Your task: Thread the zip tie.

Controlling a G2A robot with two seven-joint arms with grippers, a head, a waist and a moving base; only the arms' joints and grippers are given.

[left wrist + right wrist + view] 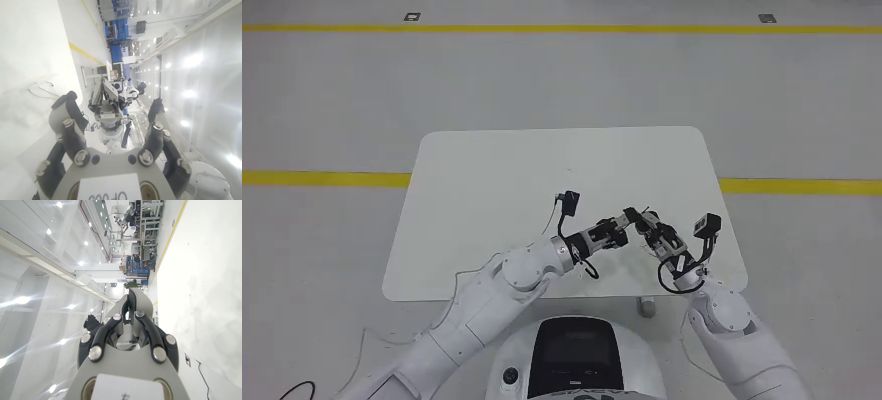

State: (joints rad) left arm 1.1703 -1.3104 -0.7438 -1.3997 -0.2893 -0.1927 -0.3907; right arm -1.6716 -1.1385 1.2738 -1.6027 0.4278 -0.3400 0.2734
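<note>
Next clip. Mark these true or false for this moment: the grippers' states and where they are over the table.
1. The left gripper is open. True.
2. The right gripper is open wide. False: it is shut.
3. Both grippers meet tip to tip above the white table. True.
4. They are over the table's far edge. False: they are over its near half, close to the robot.

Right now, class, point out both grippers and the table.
left gripper [113, 100], left wrist view, gap between its open fingertips.
right gripper [131, 292], right wrist view, closed fingertips.
table [542, 180], top view, bare top.
</note>
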